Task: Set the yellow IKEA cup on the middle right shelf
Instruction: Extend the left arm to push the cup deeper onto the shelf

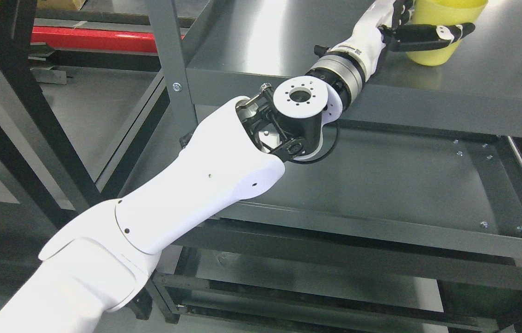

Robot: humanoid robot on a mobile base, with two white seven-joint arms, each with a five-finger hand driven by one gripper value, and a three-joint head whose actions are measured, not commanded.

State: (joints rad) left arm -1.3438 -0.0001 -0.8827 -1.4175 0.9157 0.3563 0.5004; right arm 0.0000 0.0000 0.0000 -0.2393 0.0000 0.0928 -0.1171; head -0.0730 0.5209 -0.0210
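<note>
A yellow cup [444, 18] stands upright on the grey top shelf [497, 69] at the upper right, its rim cut off by the picture's top edge. My left arm reaches in from the lower left, across the shelf's front edge, up to the cup. My left hand [420, 25] is open around the cup: one black finger [432, 34] lies across its front, the others curl behind its left side. The cup's base rests on the shelf surface. My right arm is out of view.
Below the top shelf lies a wider grey shelf [404, 180] with a raised rim, and lower shelves show under it. A grey upright post [170, 60] stands left of the arm. A red bar [90, 39] shows in the background at upper left.
</note>
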